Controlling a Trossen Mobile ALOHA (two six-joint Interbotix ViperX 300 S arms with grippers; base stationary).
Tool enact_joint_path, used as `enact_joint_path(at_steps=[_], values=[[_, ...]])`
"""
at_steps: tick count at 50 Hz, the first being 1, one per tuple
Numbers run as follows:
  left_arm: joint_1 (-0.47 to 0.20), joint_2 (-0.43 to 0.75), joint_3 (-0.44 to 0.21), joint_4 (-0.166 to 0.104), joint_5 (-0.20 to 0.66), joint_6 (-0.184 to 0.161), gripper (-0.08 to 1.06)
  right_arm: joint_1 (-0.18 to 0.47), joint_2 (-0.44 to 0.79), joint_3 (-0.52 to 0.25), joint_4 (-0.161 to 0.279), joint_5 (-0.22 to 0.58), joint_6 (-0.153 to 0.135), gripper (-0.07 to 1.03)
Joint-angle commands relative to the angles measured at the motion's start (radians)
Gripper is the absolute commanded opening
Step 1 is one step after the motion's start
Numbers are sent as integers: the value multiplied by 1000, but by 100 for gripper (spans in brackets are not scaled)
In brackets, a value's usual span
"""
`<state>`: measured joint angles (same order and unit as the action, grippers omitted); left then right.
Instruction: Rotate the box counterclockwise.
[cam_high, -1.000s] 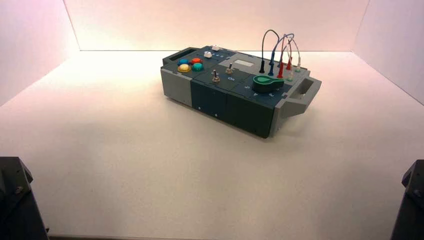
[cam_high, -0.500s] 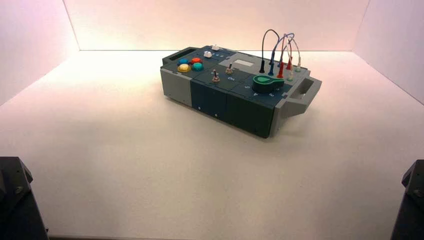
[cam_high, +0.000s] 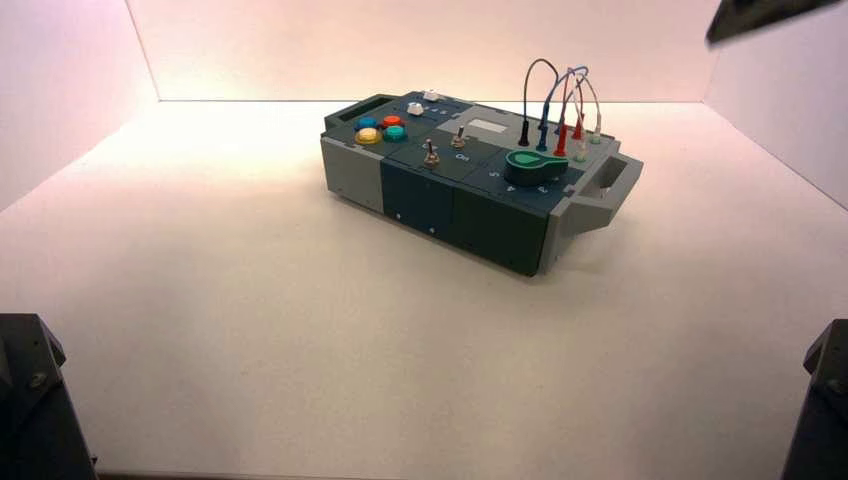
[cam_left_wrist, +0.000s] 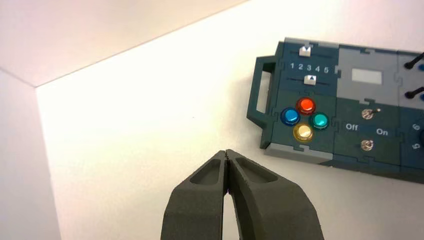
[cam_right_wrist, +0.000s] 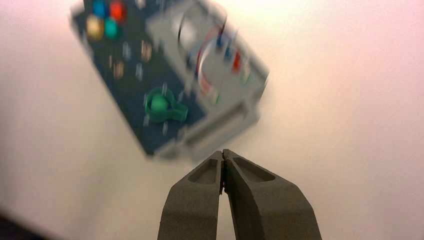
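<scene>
The box (cam_high: 470, 180), at upper centre of the high view, reads "Off", "On" and "1 2 3 4 5". Left gripper (cam_left_wrist: 226, 152), moving, and right gripper (cam_right_wrist: 223, 152), both clenched, occupy the lower middle of their wrist views.

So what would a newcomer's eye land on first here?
Probably the four coloured round buttons on the left end of the long dark teal and grey panel box. Next, the tall looped wires and the green pointer knob toward its right end.
</scene>
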<state>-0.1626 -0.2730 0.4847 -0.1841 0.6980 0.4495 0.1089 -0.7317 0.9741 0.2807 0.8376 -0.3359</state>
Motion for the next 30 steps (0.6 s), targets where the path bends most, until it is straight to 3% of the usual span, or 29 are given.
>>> enact_joint_path(at_steps=[1, 4, 12, 16, 21, 30], values=[[-31, 94, -107, -2, 34, 49, -3, 9, 51, -38, 5, 52, -17, -2], [-48, 158, -152, -3, 60, 80, -3, 15, 63, -40, 5, 63, -23, -2], [-72, 293, -261, -3, 84, 112, -3, 51, 89, -51, 2, 74, -46, -2], [-77, 351, -313, -3, 87, 129, -3, 74, 107, -52, -2, 74, -48, -2], [-86, 434, -388, -3, 98, 175, -3, 101, 141, -52, -17, 74, -54, -2], [-97, 540, -494, -5, 132, 209, -3, 124, 195, -54, -34, 64, -55, -2]])
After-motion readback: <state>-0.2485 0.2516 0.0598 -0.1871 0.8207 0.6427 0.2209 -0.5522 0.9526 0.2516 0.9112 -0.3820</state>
